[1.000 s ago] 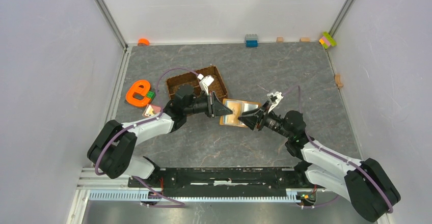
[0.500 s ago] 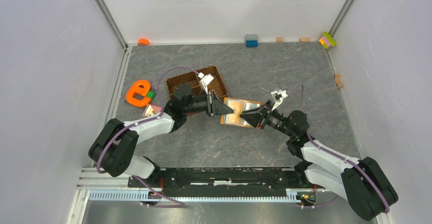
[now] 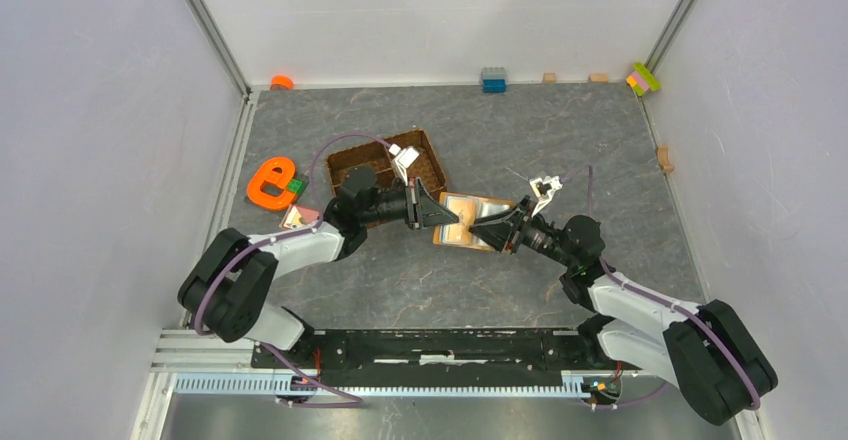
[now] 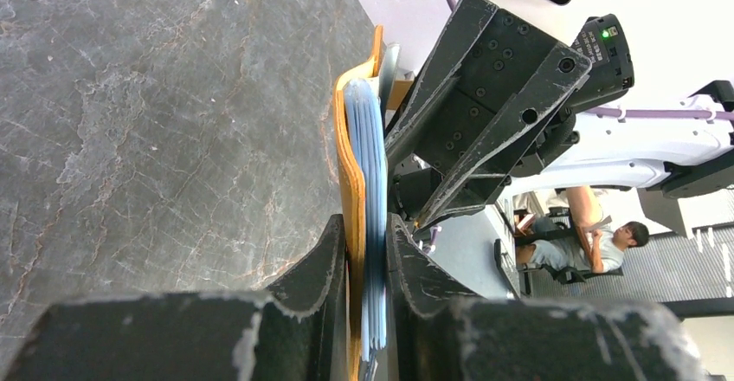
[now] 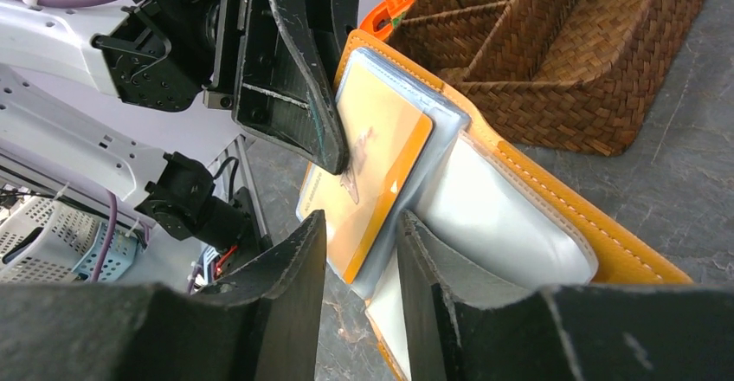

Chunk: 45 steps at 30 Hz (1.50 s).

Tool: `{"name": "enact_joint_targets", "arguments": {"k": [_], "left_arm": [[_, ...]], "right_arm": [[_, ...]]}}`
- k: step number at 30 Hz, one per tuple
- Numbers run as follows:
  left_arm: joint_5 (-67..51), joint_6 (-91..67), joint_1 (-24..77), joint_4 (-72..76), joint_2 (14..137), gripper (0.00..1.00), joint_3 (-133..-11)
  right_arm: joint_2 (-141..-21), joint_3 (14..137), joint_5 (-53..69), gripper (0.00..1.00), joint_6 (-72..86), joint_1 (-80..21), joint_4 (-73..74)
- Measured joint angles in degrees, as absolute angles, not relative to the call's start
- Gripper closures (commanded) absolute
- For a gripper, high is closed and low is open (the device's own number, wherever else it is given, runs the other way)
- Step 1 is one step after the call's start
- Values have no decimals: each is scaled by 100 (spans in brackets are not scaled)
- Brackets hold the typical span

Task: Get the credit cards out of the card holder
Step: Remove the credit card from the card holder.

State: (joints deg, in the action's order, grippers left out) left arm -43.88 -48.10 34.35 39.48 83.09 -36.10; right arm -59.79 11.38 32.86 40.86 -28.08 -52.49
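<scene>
Left gripper [image 3: 445, 220] opposite right gripper [image 3: 478, 230] (both low)

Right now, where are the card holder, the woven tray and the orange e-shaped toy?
card holder [image 5: 606, 255]: right wrist view, its orange stitched outer edge.
woven tray [image 5: 571, 104]: right wrist view, its near outer wall.
orange e-shaped toy [image 3: 262, 197]: top external view, its lower left curve.

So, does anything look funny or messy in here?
Nothing is spilled or broken. The oddest bit is the card holder, held open in the middle, pinched at one end by the left hand while the right hand has its fingers around a sleeve. Toy bricks lie scattered along the far wall.
</scene>
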Motion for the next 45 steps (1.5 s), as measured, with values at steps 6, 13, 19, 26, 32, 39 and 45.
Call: {"name": "enact_joint_targets", "arguments": {"k": [6,13,19,26,32,39,45], "left_arm": [[-4392,-4895,3435,4060,8506,78,-3538],[-4473,-4976,3437,4187,8525,63,-3524],[-4672,-5172,3485,4598,8576,76,-3524],[-4644,-5201,3430,4659,8600,92,-3524],[-4670,-5271,3448,4803,8635,98,-3524],[-4775,-5380,3474,5022,8635,98,-3524],[-4823,-5406,3474,5120,8635,98,-3524]], "right_arm": [[-6261,1142,3282,67,4084,-2805,-5201],[-6351,1142,3284,76,4108,-2794,-5179],[-6383,1142,3350,79,4143,-2794,-5142],[-6379,1135,3481,72,4289,-2757,-5231],[-6311,1033,3581,74,4429,-2694,-5454],[-6307,766,3684,87,4821,-2613,-6165],[-6305,646,3739,88,5013,-2580,-6495]]}}
